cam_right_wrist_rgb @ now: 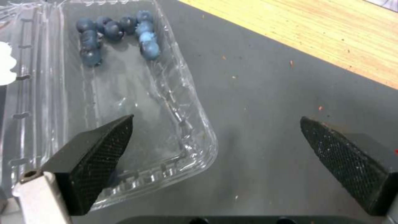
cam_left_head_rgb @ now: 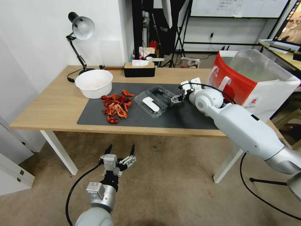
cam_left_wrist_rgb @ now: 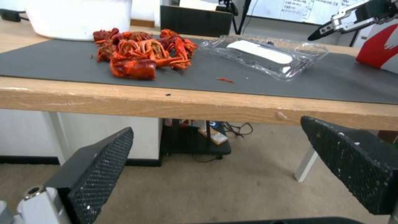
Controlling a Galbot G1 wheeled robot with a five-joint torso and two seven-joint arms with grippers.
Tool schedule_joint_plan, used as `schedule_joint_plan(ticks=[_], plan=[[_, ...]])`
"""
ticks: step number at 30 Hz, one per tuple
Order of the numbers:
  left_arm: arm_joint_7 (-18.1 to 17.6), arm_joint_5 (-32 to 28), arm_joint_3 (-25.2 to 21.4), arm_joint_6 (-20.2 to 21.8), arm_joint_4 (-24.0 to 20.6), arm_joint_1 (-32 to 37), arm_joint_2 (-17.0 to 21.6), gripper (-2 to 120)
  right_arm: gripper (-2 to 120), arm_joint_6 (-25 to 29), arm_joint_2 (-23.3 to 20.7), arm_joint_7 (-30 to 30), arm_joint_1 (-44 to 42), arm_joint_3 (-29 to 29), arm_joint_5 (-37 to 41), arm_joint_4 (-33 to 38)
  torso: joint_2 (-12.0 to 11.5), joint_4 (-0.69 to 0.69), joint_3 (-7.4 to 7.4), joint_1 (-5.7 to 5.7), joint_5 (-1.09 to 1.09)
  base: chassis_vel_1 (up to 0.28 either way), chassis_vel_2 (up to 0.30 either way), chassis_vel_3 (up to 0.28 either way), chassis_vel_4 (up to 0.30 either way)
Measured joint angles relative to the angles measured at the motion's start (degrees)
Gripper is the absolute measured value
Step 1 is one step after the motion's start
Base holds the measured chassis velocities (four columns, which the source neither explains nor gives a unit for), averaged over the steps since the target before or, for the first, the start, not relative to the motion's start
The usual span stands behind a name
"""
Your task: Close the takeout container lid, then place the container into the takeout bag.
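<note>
The takeout container (cam_left_head_rgb: 153, 101) lies open on the grey mat (cam_left_head_rgb: 188, 119), its lid folded out flat so both clear halves sit side by side. One half holds a white oblong piece (cam_left_head_rgb: 150, 104), the other several blueberries (cam_right_wrist_rgb: 116, 34). My right gripper (cam_left_head_rgb: 174, 99) is open at the blueberry half's (cam_right_wrist_rgb: 136, 102) near corner, one finger (cam_right_wrist_rgb: 95, 152) over its rim and the other (cam_right_wrist_rgb: 344, 158) over the mat. The red-and-white takeout bag (cam_left_head_rgb: 247, 78) stands upright at the table's right end. Below the table's front edge, my left gripper (cam_left_head_rgb: 120, 150) hangs open and holds nothing.
A pile of red crayfish (cam_left_head_rgb: 116, 105) lies on the mat left of the container, with a white bowl (cam_left_head_rgb: 94, 83) behind it. A desk lamp (cam_left_head_rgb: 80, 28) and a black tissue box (cam_left_head_rgb: 139, 69) stand along the far edge. Tripods crowd the room behind.
</note>
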Motion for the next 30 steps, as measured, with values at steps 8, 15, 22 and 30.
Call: schedule_joint_plan(ticks=[8, 15, 22, 30], plan=[[-0.2, 0.0, -0.03, -0.4, 0.13, 0.26, -0.04, 100, 100, 0.05, 0.32, -1.7, 0.64, -0.98, -0.51, -2.31, 0.0, 0.0, 0.0, 0.0, 0.0, 0.0, 0.0, 0.0, 0.0], [-0.29, 0.0, -0.04, -0.51, 0.17, 0.23, -0.04, 100, 100, 0.07, 0.17, -1.95, 0.64, -1.0, -0.68, -2.53, 0.0, 0.0, 0.0, 0.0, 0.0, 0.0, 0.0, 0.0, 0.0], [-0.34, 0.02, -0.04, -0.58, 0.17, 0.27, -0.06, 100, 100, 0.08, -0.02, -2.22, 0.62, -1.0, -0.71, -2.61, 0.0, 0.0, 0.0, 0.0, 0.0, 0.0, 0.0, 0.0, 0.0], [-0.36, 0.11, 0.02, -1.0, 0.53, 0.24, -0.05, 100, 100, 0.09, -0.78, -1.34, -0.44, -0.85, -0.59, -2.32, 0.0, 0.0, 0.0, 0.0, 0.0, 0.0, 0.0, 0.0, 0.0]])
